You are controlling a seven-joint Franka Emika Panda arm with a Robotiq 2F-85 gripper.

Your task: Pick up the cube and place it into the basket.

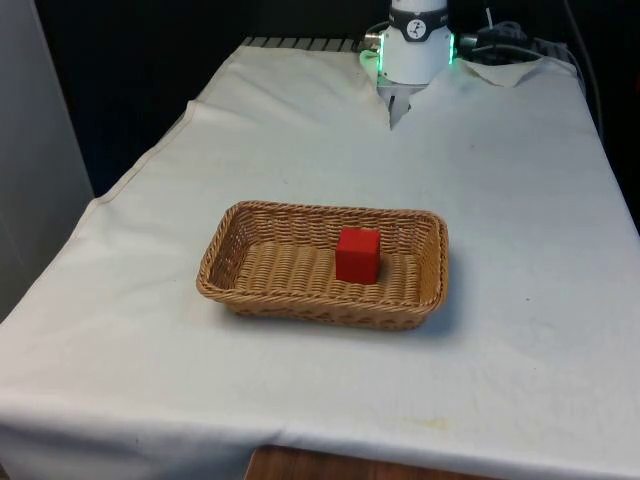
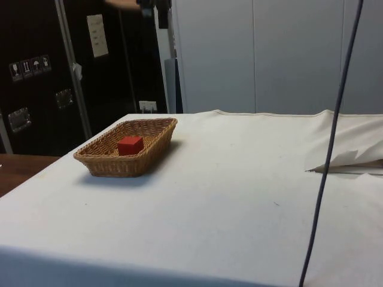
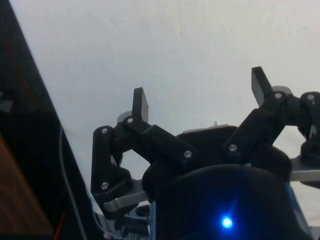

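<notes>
A red cube [image 1: 357, 254] lies inside the wicker basket [image 1: 320, 306], towards the front view's right half of it, resting on the woven floor. From the side, the cube [image 2: 130, 145] shows just above the rim of the basket [image 2: 114, 166]. In the wrist view my gripper [image 3: 200, 92] is open, its two black fingertips [image 3: 141, 102] spread wide with nothing between them. Beyond them lies only white cloth, well away from the basket.
The robot's base [image 1: 415, 45] stands at the table's far end. A dark cable [image 2: 329, 149] hangs across the side view near a fold in the cloth [image 2: 353, 161]. White cloth stretches all around the basket.
</notes>
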